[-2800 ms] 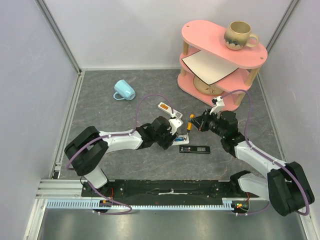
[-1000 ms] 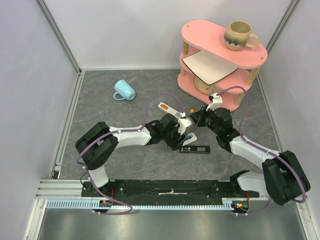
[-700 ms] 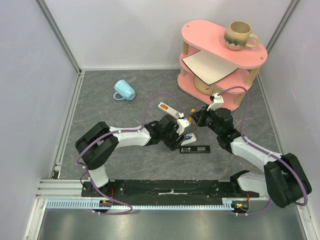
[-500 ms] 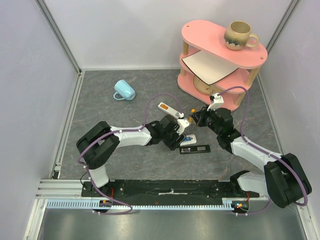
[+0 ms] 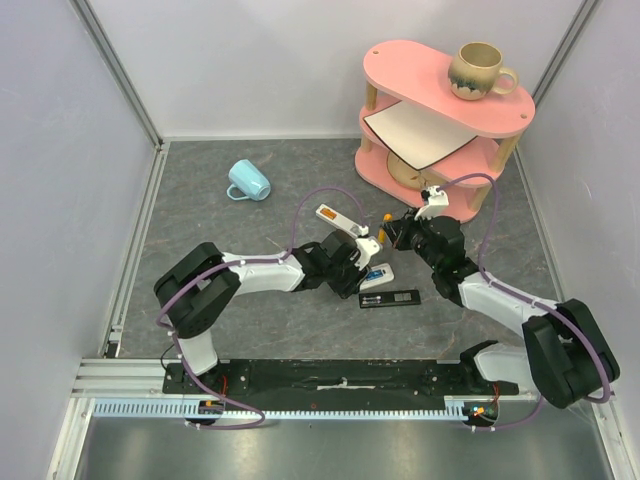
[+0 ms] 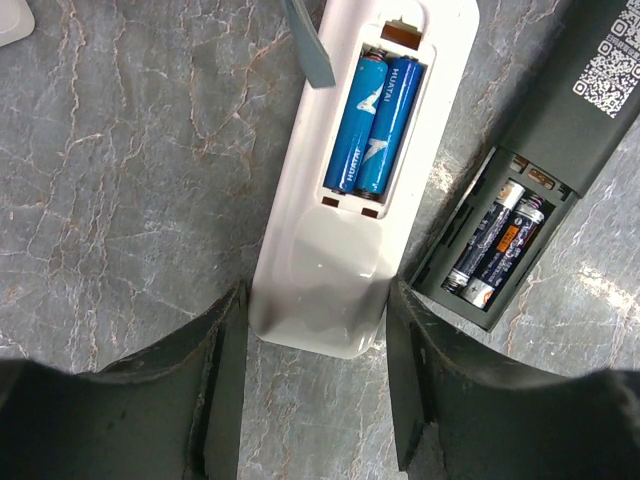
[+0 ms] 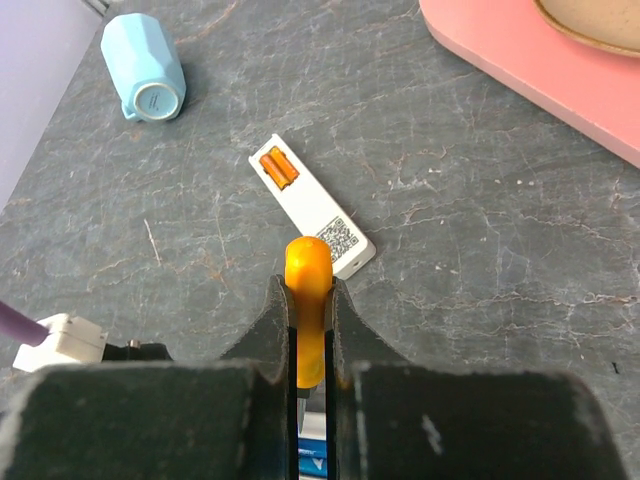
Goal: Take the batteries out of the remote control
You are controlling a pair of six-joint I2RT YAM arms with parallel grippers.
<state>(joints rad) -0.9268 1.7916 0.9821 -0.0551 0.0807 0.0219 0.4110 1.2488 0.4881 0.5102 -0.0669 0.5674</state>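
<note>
**While left straddles the white remote, right is clamped on the screwdriver**

Since gripper status comes first: my left gripper (image 6: 318,300) is part-way open, one finger on each side of the near end of the white remote (image 6: 320,270). Both fingers sit right at its edges. Can't tell whether they are actually pressing on it.

That remote lies back-up on the mat with the cover off. Two blue cells (image 6: 375,125) sit side by side in its bay.

My right gripper (image 7: 310,300) is closed tight on the screwdriver (image 7: 307,265). The orange handle is pinched between the fingers, its rounded end poking out past the fingertips, off the mat.

Other cells:
- The black remote (image 6: 560,110) lies just beside the white one, nearly touching it. Its bay is open, with two dark cells (image 6: 495,245) with orange bands inside.
- A second white remote (image 7: 315,215) lies apart from those two, further out, with two orange cells (image 7: 275,168) at one end.

Surface is a grey marbled mat (image 6: 130,180), flat, running wall to wall. A light blue mug (image 5: 248,181) lies on its side toward the back left.

A pink tiered shelf (image 5: 405,70) stands at the back right. A beige mug (image 5: 478,70) is upright on its top tier, and a white board (image 5: 420,130) lies tilted on the tier below.

Pale walls (image 5: 250,60) close off three sides, with aluminium posts at the corners.
</note>
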